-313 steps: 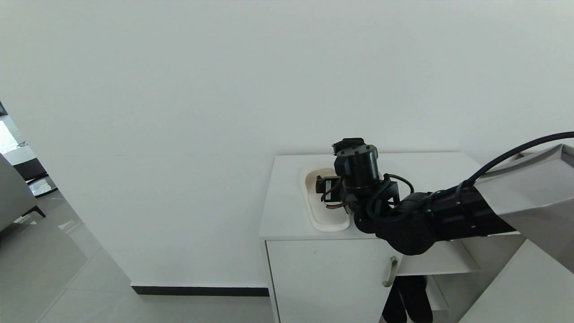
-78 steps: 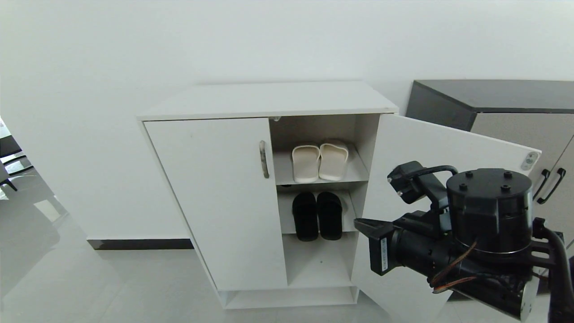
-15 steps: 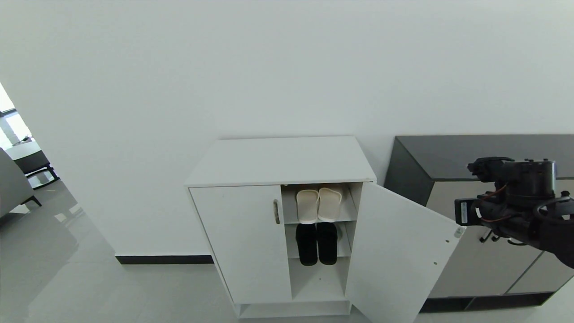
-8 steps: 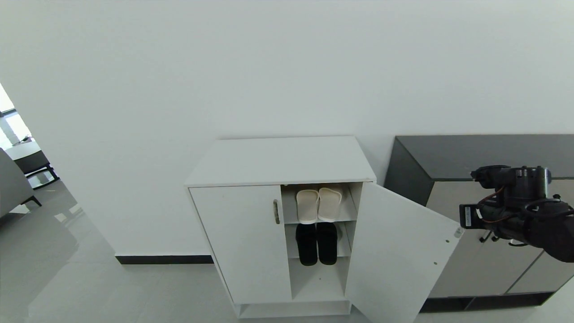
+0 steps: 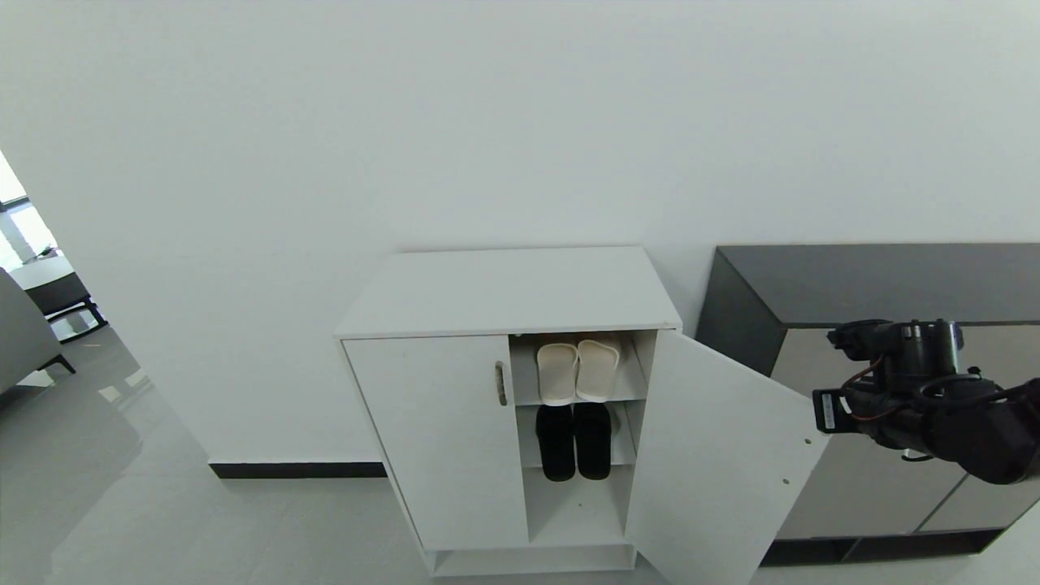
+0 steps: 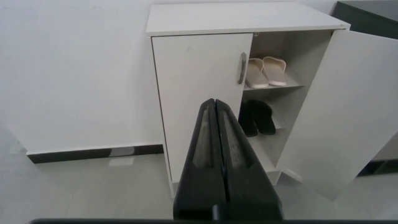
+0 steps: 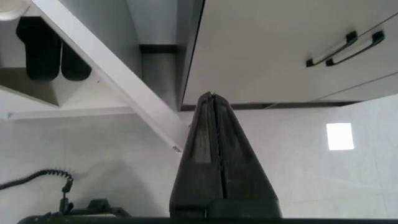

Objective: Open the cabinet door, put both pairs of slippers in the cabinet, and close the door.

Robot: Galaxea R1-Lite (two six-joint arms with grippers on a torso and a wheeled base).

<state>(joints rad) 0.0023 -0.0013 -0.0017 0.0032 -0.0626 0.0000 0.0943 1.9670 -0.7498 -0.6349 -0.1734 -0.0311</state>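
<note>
**Pale wall, glossy tiled floor: slippers shelved, one door swung out**

Both pairs lie inside the white cabinet (image 5: 504,292): cream slippers (image 5: 577,372) on the upper shelf, black slippers (image 5: 575,440) on the shelf below. Its flat, matte right door (image 5: 723,455) stands wide open. The right gripper (image 7: 213,98) hangs at that door's free edge, fingers pressed together on nothing; whether it touches the door cannot be told. The left gripper (image 6: 215,102), likewise closed and empty, faces the closed left door (image 5: 439,431) with its curved metal handle (image 5: 500,383). A dark sideboard (image 5: 853,284) stands just beside.

The right arm (image 5: 979,431) is black, with a round, screw-topped motor (image 5: 926,351). Below the motor sits a white label (image 5: 823,410); beside it loop reddish wires (image 5: 861,382) and black cables (image 5: 946,380). The left gripper (image 6: 215,102) and right gripper (image 7: 212,96) are black wedges, each split by a seam.
</note>
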